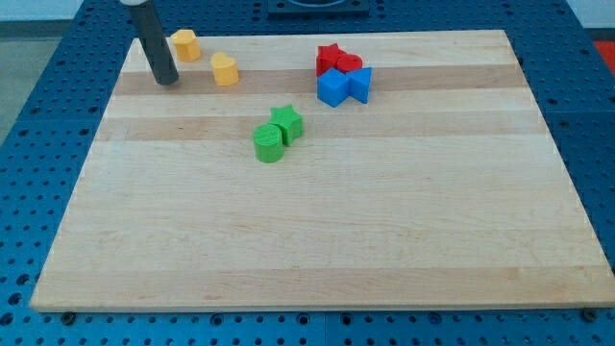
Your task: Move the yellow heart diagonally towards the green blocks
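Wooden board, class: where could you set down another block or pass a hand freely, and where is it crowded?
The wooden board is bare across its lower half, below the green blocks, and along the view's right past the red blocks and blue blocks. It is crowded near the view's top, where my tip stands left of two yellow blocks.

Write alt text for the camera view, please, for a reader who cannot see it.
My tip rests on a wooden board left of two yellow blocks. Two touching green blocks sit mid-board; red blocks and blue blocks cluster further right.
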Robot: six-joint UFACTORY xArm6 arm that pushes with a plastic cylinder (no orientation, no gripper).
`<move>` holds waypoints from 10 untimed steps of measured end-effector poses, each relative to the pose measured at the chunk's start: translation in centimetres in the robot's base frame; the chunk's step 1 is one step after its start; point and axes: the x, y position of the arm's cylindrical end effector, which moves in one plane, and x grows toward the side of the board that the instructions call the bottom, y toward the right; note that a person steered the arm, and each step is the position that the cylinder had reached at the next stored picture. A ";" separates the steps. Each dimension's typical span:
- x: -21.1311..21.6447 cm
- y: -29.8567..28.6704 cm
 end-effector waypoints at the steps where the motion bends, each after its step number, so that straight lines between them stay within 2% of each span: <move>1: -2.0 0.1; 8: -2.8 10.2; 10: 0.1 10.3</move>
